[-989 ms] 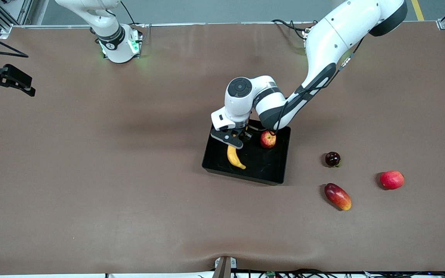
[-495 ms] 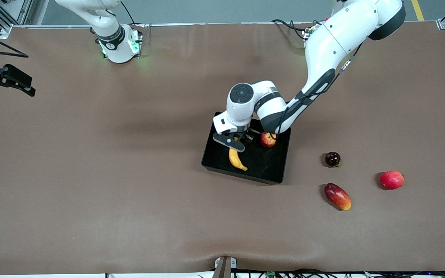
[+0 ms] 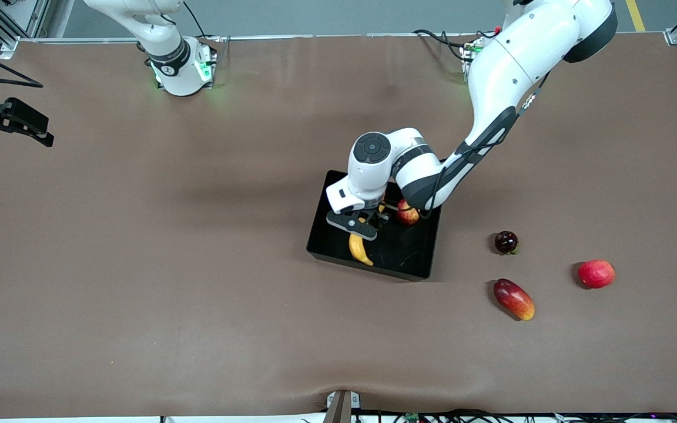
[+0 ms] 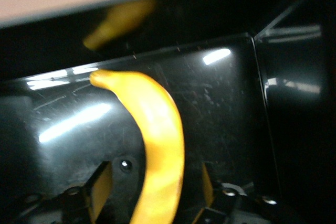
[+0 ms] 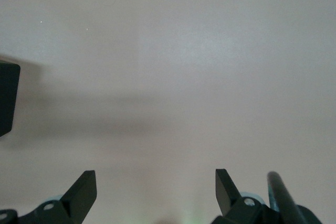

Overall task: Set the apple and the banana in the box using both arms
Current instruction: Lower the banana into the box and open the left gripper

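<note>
Two left end effector (image 3: pixel 361 226) fingers (image 4: pixel 100 187) astride banana (image 4: pixel 157 145), unclamped.

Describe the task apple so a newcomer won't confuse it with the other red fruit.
Find the black box mid-table, under the left gripper. The apple sits inside it, beside the banana and farther from the front camera. The evenly red round fruit, oblong mango and dark round fruit all lie outside, on the mat toward the left arm's end.
</note>
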### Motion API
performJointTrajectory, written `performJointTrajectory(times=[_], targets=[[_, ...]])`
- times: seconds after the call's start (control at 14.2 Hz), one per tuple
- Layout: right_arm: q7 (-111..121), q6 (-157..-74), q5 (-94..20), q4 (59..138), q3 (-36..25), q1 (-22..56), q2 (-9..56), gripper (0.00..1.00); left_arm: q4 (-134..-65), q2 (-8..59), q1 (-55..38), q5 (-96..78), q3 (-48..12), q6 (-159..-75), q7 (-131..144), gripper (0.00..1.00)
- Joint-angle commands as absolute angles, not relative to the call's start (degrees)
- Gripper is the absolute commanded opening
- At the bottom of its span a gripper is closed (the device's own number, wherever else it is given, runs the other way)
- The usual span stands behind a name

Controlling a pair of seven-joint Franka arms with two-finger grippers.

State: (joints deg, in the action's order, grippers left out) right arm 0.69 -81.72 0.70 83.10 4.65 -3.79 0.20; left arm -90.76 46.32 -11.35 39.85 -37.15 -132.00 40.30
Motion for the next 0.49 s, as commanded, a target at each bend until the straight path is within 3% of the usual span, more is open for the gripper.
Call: performJointTrajectory(times=[0.0,0.21,0.42], targets=[[1.58,-81.04,0.09,82.53,5.19,-4.83,0.26,1.0,-87.64,42.55,-10.03,38.95,-37.79,-126.32,40.87,1.0],[1.58,-81.12,0.09,82.53,5.19,-4.83,0.26,1.0,-83.42,37.46,-6.08,32.88,-38.58,-119.2,37.72,1.0],[1.58,-81.12,0.09,82.44,5.19,-4.92,0.26,1.0,-83.58,32.1,1.56,25.95,-38.67,-118.65,32.01,1.0]])
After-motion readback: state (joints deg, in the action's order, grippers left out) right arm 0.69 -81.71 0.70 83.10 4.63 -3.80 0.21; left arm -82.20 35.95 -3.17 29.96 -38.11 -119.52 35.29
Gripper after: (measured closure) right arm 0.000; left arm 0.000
